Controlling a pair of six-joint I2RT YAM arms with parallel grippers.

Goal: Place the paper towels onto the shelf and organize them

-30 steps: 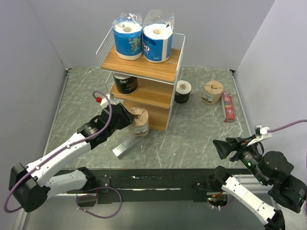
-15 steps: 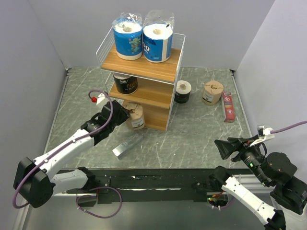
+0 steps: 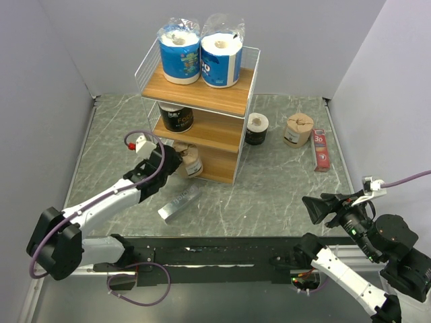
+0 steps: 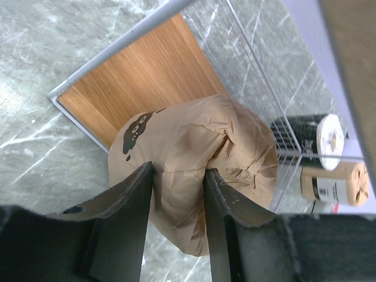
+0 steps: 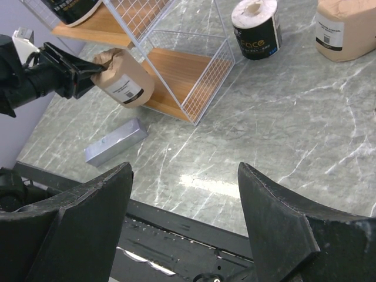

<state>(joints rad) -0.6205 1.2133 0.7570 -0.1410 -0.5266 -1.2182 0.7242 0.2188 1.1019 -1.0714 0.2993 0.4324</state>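
Observation:
My left gripper (image 3: pixel 176 163) is shut on a brown paper towel roll (image 3: pixel 190 161), held tilted at the open left side of the shelf's (image 3: pixel 202 101) bottom tier. In the left wrist view the fingers pinch the crumpled brown wrap (image 4: pixel 194 153) over the corner of the bottom board (image 4: pixel 141 82). Two blue rolls (image 3: pixel 179 54) (image 3: pixel 221 59) stand on the top tier and a black roll (image 3: pixel 176 118) on the middle one. Another black roll (image 3: pixel 256 128) and a brown roll (image 3: pixel 297 129) stand on the table right of the shelf. My right gripper (image 3: pixel 311 208) hangs open and empty at the near right.
A flat silver bar (image 3: pixel 178 203) lies on the marble table just in front of the shelf, below my left arm. A slim red box (image 3: pixel 320 149) lies at the right, beside the brown roll. Grey walls close in the table on three sides.
My left arm has carried the brown roll back and down, from above the silver bar to the mouth of the bottom tier. The right arm has barely moved.

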